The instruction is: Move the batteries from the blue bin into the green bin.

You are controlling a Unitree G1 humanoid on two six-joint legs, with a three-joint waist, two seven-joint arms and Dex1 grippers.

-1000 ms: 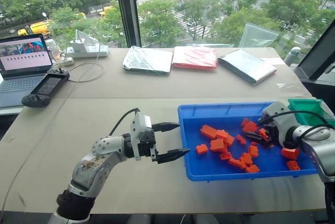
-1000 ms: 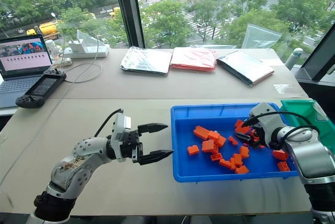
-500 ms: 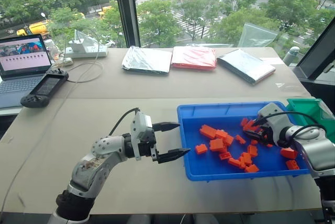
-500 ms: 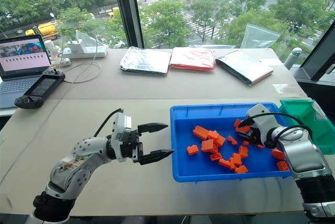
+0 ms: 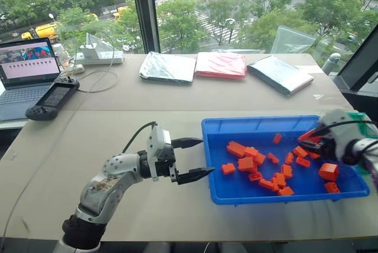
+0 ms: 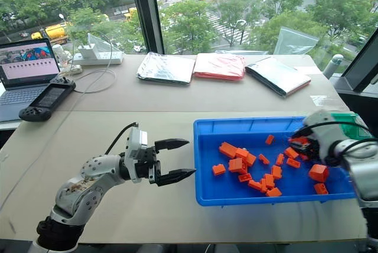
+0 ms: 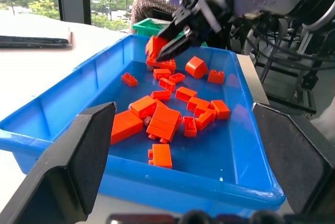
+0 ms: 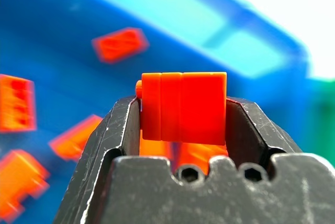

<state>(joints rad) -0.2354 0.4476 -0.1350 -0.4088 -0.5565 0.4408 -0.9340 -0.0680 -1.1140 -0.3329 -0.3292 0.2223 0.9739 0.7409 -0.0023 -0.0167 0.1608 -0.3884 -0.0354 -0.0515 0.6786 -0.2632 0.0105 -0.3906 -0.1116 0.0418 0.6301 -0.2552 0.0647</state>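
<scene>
I have one orange brick (image 8: 183, 108) pinched between the two fingers of the right gripper (image 6: 302, 141), jaws partly closed flat against its sides, and it hangs above the right end of the blue bin (image 6: 236, 197), clear of the pile. The other bricks (image 6: 245, 164) lie loose on the bin floor, a cluster toward the middle and a scatter toward the right wall, one larger block (image 6: 319, 172) sitting apart near the right end. The green bin (image 6: 354, 120) sits just beyond the blue bin's right end, mostly hidden behind my right arm.

My left gripper (image 5: 198, 158) hovers level just off the blue bin's left wall, jaws wide open and holding nothing.

The bin rests near the front right of a broad beige table (image 5: 118, 117). Along its far edge lie three flat packets: a silver one (image 5: 168, 67), a red one (image 5: 221, 64) and another silver one (image 5: 279, 74). At the far left are an open laptop (image 5: 26, 70), a black handheld controller (image 5: 52, 100), a white power strip (image 5: 99, 57) and a trailing cable. Behind the table, tall windows look down on trees and a street (image 5: 195, 5).
</scene>
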